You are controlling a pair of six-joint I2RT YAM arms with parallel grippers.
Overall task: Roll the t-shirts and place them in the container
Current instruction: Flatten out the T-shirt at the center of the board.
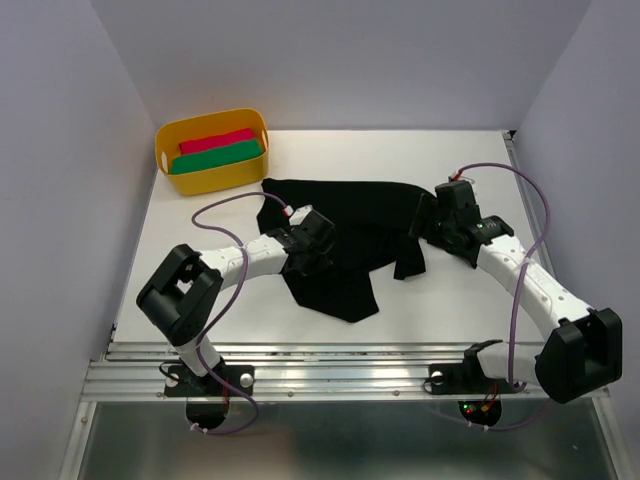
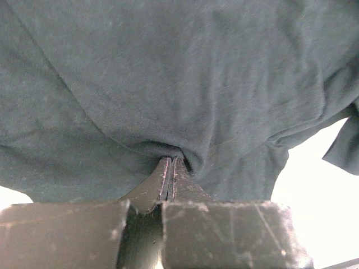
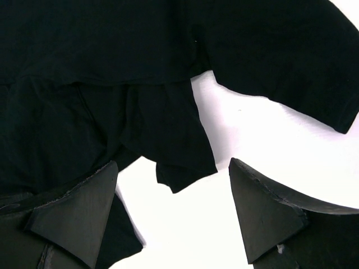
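Open table [image 1: 400, 155] along far edge, yellow tub [image 1: 212, 150] blocks far-left corner, t-shirt [image 1: 345, 215] spread across middle

Top view looks down; both wrist views hug the t-shirt [image 1: 350, 210].

I see a white counter [image 1: 460, 290] carrying a black t-shirt [image 1: 350, 215], which lies rumpled across the middle with one flap trailing toward 6 o'clock. A yellow tub [image 1: 215, 178] sits at 10 o'clock, just beside the shirt's far corner.

Black t-shirt [image 1: 345, 215], crumpled and partly folded, mid-table, middle pinched.
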